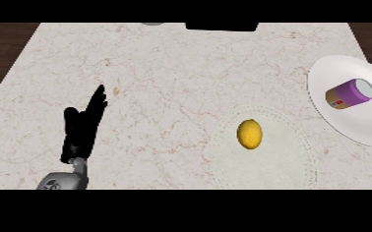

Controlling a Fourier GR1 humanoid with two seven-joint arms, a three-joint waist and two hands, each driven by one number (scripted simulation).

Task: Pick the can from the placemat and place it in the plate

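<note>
The can [349, 94] lies on its side on the white plate [330, 112] at the far right of the tabletop [167, 73], its long axis running diagonally, purple-lidded end up and to the right, brown body down and to the left. It rests on the plate with no hand touching it, so the placing looks already done. The pale round placemat [291, 152] sits just left of the plate and below it in the view, and carries only a yellow, lemon-like fruit [249, 133] near its middle. The only hand in sight is the left hand [81, 128], resting at the lower left with its fingers straight and pointing up, holding nothing; the can lies well apart from it, across the tabletop to the right. The right hand does not show at all. Should the can need any adjusting, the right side would be the nearer approach, though nothing here suggests a need.
</note>
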